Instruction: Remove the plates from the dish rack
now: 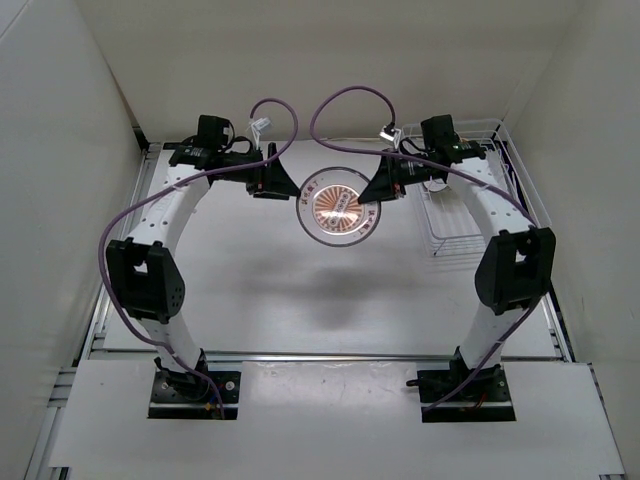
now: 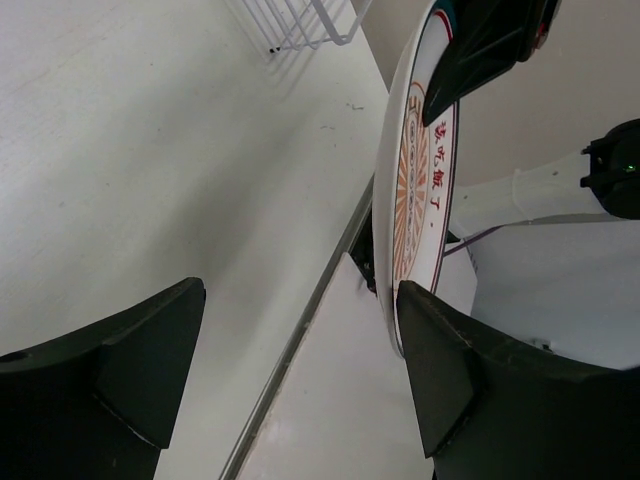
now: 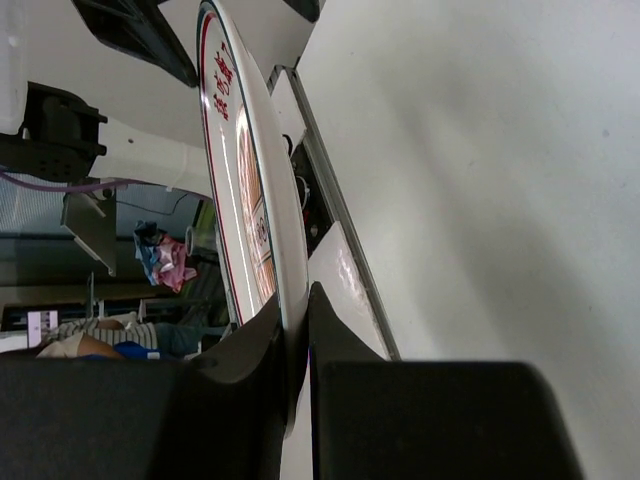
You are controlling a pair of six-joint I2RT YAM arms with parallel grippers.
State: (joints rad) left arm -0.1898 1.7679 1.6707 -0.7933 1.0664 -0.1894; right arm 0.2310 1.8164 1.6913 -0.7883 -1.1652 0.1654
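Note:
The white plate (image 1: 338,207) with the orange sunburst face up hangs above the table between both arms. My right gripper (image 1: 378,190) is shut on its right rim; in the right wrist view the fingers (image 3: 297,310) pinch the plate's edge (image 3: 262,170). My left gripper (image 1: 288,186) is open at the plate's left rim. In the left wrist view (image 2: 300,300) the plate (image 2: 415,180) lies just inside the right finger, not clamped. The white wire dish rack (image 1: 470,190) stands at the back right. The cream-tan plate is not in view.
White walls close in the table on the left, back and right. The rack's corner shows at the top of the left wrist view (image 2: 300,20). A metal rail (image 1: 330,355) crosses the table in front of the arm bases.

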